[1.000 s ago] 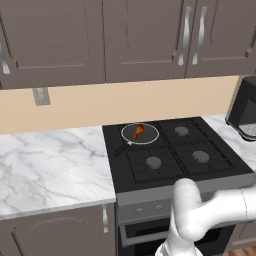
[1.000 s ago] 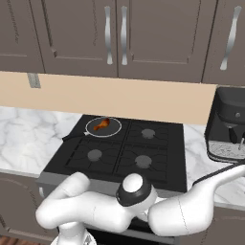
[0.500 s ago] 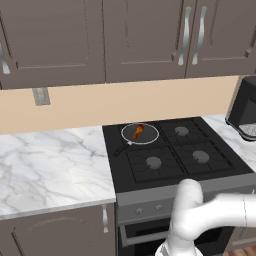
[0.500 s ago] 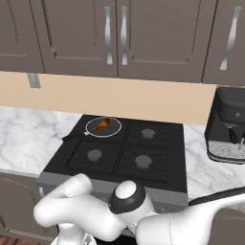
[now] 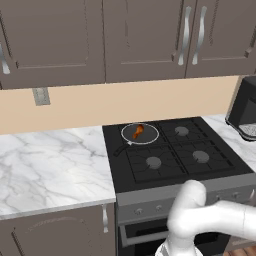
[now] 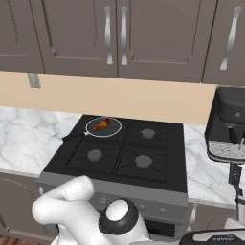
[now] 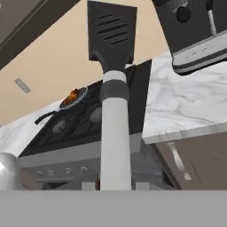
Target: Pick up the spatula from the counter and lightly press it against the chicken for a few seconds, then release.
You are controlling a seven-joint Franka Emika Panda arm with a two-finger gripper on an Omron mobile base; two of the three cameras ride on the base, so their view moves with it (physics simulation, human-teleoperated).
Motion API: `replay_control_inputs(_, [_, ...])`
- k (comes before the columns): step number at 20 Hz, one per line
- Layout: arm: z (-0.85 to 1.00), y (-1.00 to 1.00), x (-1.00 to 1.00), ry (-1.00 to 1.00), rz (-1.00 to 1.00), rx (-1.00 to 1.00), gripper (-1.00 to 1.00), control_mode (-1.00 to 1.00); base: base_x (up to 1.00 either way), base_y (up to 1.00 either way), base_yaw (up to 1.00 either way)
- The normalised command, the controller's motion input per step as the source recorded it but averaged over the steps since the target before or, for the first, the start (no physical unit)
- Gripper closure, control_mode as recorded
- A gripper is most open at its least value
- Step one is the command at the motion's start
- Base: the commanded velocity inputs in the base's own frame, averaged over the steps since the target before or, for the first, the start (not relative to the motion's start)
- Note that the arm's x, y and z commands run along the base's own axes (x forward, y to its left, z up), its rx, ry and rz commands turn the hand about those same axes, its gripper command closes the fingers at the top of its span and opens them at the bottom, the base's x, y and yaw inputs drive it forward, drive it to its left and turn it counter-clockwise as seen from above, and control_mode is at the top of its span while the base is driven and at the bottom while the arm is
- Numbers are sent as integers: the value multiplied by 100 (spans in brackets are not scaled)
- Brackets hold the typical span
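The spatula stands straight up in the hand view, a black slotted blade on a white handle with a grey band. My gripper is shut on the lower end of the handle, its fingertips hidden at the bottom edge. The blade also shows as a thin dark strip low at the right in the right base view, spatula. The chicken, an orange-brown drumstick, lies in a small pan on the stove's back left burner, far from the blade.
The black stove has several burners, and the pan's dark handle points toward the left counter. A coffee machine stands on the marble counter right of the stove. Cabinets hang overhead.
The arm's elbow has sunk lower in the right base view. The spatula stays gripped; pan and chicken have not moved.
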Motion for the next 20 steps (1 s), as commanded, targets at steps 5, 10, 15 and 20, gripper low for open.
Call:
replay_control_inputs(5, [13, 100, -24, -27, 1, -10, 100, -100, 0, 0, 0])
replay_control_inputs(10, [21, 100, -23, -23, 0, -12, 100, -100, 0, 0, 0])
replay_control_inputs(15, [22, 100, -11, -16, 0, -14, 100, -100, 0, 0, 0])
replay_control_inputs(20, [24, 100, -1, -14, 0, -16, 100, -100, 0, 0, 0])
